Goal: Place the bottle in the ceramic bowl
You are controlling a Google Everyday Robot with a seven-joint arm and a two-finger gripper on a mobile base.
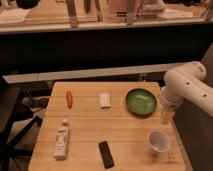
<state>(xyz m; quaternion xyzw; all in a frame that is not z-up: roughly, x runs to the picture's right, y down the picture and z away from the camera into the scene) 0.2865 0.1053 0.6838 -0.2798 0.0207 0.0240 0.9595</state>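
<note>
The bottle lies on its side at the front left of the wooden table, its white cap pointing away from me. The green ceramic bowl sits at the back right of the table and holds nothing. My gripper hangs down from the white arm at the table's right edge. It is just right of the bowl and far from the bottle, and it holds nothing that I can see.
An orange stick lies at the back left. A small white block lies at the back middle. A black slab lies at the front middle. A white cup stands at the front right. A dark chair stands to the left.
</note>
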